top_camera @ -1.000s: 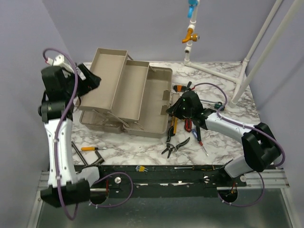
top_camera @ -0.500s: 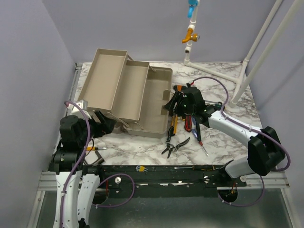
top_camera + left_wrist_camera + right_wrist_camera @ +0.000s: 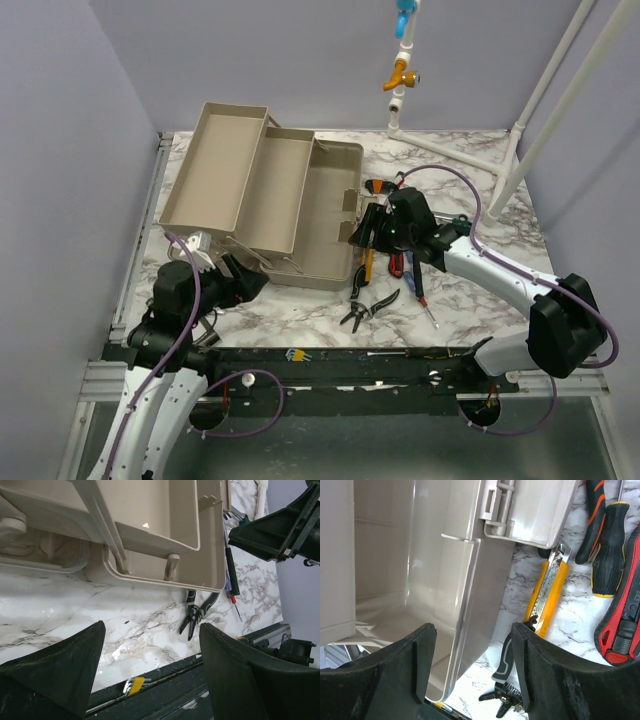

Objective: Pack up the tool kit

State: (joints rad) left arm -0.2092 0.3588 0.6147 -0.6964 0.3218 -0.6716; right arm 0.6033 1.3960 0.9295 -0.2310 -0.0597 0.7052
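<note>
The tool kit's grey-brown toolbox [image 3: 335,215] lies open, its beige trays [image 3: 215,165] swung out to the left. My right gripper [image 3: 362,228] hangs open over the box's right end. In the right wrist view [image 3: 472,675] the box wall [image 3: 465,605] runs between the fingers, untouched. Grey-handled pliers [image 3: 368,308] [image 3: 505,680], a yellow-handled tool [image 3: 547,595], a red knife [image 3: 622,625] and screwdrivers [image 3: 415,285] lie right of the box. My left gripper [image 3: 255,283] [image 3: 150,680] is open and empty, low at the box's front left corner.
A yellow hex-key set [image 3: 295,353] [image 3: 134,684] lies on the black rail [image 3: 350,362] at the table's front edge. A white pipe frame [image 3: 520,130] stands at the back right, with an orange and blue valve [image 3: 400,75] hanging above the back. Walls close the left side.
The left arm has come down from beside the raised trays to the table's front left. The right gripper has gone from shut to open at the box's right end.
</note>
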